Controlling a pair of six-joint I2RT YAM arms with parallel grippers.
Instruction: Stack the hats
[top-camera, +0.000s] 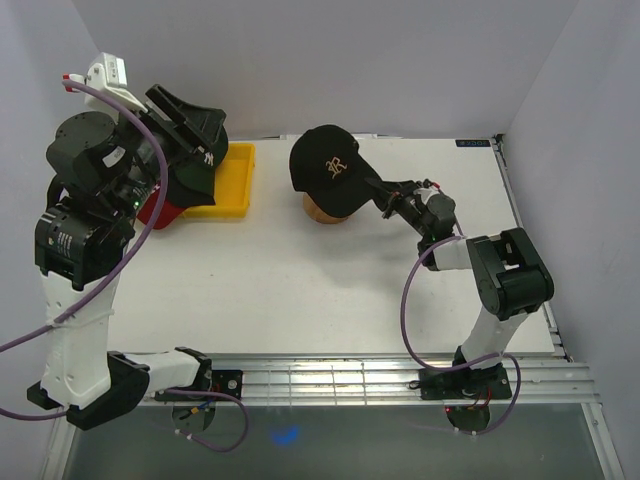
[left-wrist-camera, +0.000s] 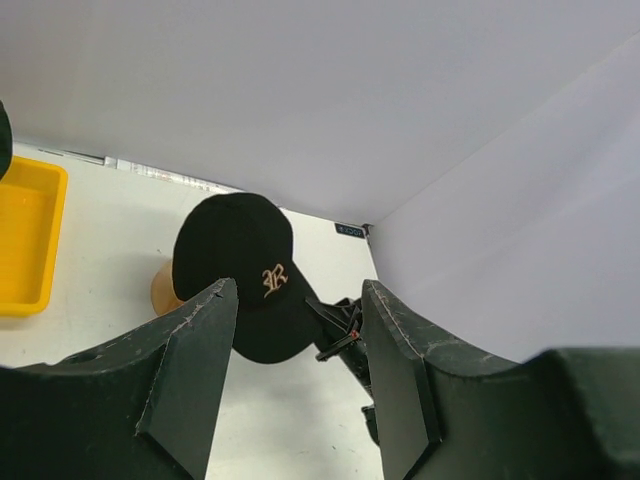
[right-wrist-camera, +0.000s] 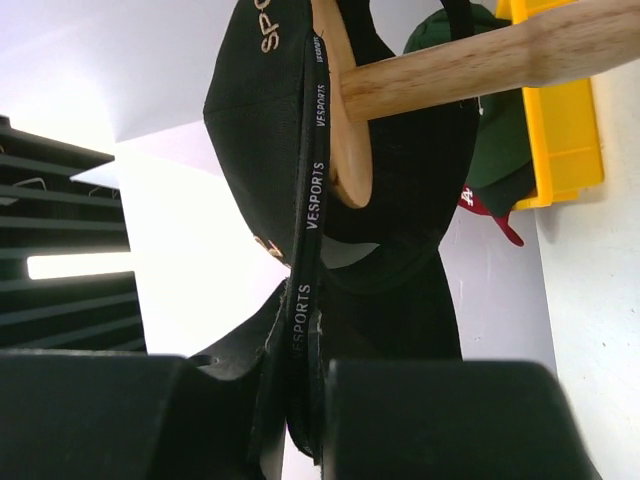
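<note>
Roughly top-centre in the overhead view, the black cap (top-camera: 325, 165) sits crown-up on the wooden stand (top-camera: 322, 212). Its long axis runs left to right, and the brim points right and slightly down-frame into the right gripper (top-camera: 388, 197), which is clenched on it. The cap is plain black with a gold embroidered front logo. Only the right wrist view shows its underside, with lettered sweatband tape and the stand's disc inside the crown, while the left wrist view shows the left gripper (left-wrist-camera: 297, 295) spread and empty.
</note>
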